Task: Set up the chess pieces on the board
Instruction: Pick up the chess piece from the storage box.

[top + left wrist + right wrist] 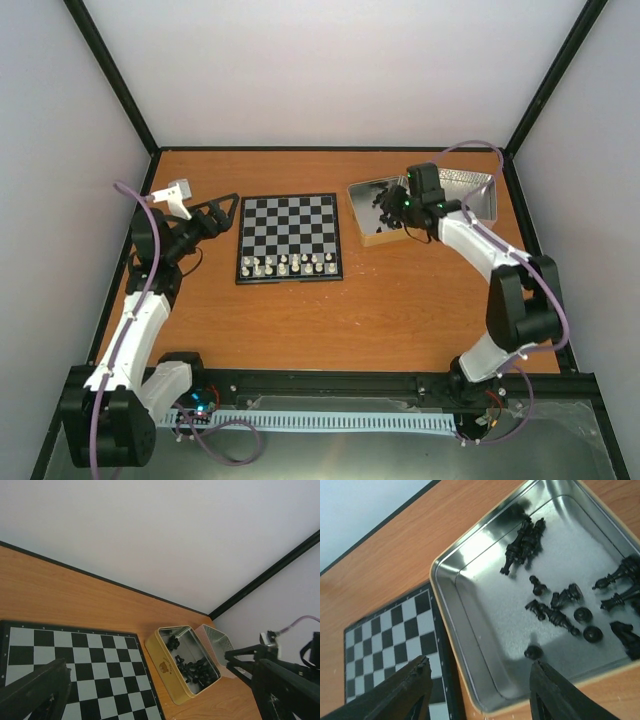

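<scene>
The left gripper (228, 212) hangs just left of the board's (290, 235) far-left corner, its jaws wide apart and holding nothing. No black piece is near it; they all lie well to its right, past the board.

The board sits flat on the table (400, 310), between the two arms. Tiny marks run along its black border in the left wrist view, too small to read. White pieces (290, 265) stand in its two near rows; the other squares are bare.

Just right of the board is a gold-sided tin (445, 610), its edge close beside the board's. A small emblem on its gold wall shows in the left wrist view, but any lettering there is illegible. The black pieces (522, 542) lie scattered on the tin's silvery floor, most on their sides.

The right gripper (480, 680) hovers over the tin's near-left part, jaws apart with nothing between them. One black piece lies just beside its right finger; the rest lie beyond and to the right.

A second tin (470, 190) sits against the first, farther right.
</scene>
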{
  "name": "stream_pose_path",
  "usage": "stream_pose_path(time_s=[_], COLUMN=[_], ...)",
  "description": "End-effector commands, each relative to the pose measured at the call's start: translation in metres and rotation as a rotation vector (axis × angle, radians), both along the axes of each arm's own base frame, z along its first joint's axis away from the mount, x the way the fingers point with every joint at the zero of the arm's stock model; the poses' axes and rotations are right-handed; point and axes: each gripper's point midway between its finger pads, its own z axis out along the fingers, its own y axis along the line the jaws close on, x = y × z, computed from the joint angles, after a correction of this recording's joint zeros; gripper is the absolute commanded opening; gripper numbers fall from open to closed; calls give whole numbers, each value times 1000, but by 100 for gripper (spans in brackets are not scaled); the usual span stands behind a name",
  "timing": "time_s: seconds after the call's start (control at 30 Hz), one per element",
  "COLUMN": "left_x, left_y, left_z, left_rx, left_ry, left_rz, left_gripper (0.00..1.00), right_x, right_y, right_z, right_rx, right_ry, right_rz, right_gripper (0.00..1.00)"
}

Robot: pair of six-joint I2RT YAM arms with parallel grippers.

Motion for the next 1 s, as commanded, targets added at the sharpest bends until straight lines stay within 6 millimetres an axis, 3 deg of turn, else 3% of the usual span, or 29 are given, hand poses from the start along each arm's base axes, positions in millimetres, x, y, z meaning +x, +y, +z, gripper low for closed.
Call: stream_pose_path(time_s=[0.0,0.1,0.27,0.37,0.67,0.83,0.97], left_x=[7,13,24,27,25,24,24], left_y=[-1,1,-3,-3,-4,-4,-1], left_z=[24,17,27,31,18,17,19], left_rx=[-38,-34,4,41,60,62,79], left_ry=[-8,2,-19,-33,-10,-2,0], left_rz=[6,21,-12,-23,-31,-31,-16], left_gripper=[100,100,100,100,100,100,100], right_x=[17,32,50,61,94,112,112], right_y=[-13,-20,-16,-14,-1,-1,-2], right_z=[-11,-16,-47,-58,-89,-94,-102], right_rx=[-90,-188,-277,-283,-284,-337,-424], right_ry=[82,119,217,226,229,218,260], right_rz=[-126,-135,-79,-85,-66,-44,46], right_gripper=[54,55,54,47,46,43,42])
